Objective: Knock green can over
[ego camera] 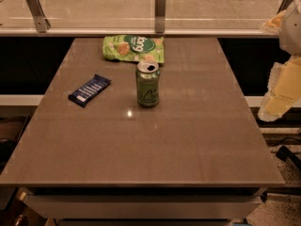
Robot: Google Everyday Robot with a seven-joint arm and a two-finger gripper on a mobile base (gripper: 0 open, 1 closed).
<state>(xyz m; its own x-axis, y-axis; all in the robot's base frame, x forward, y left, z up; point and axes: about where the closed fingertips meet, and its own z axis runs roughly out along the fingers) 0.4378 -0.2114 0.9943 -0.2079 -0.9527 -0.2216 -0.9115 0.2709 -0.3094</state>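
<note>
The can (147,84) stands upright near the middle of the desk (141,149), with bare surface open to its right and front. A blue bar (89,90) lies well apart to its left, and a green bag (134,48) lies flat just behind it. The gripper (276,102) hangs beyond the desk's right edge, with open desk between it and the can.

Arm (292,29): we record an off-white, rounded casing with a yellowish patch on its upper part. Below it hang blocky cream-yellow segments with paler edges and flat faces, joined one under the other. They end in the gripper (272,108), a pale, rounded tip, located beyond the right edge of the bench (141,145), roughly midway along it. We cannot tell screws or markings.
</note>
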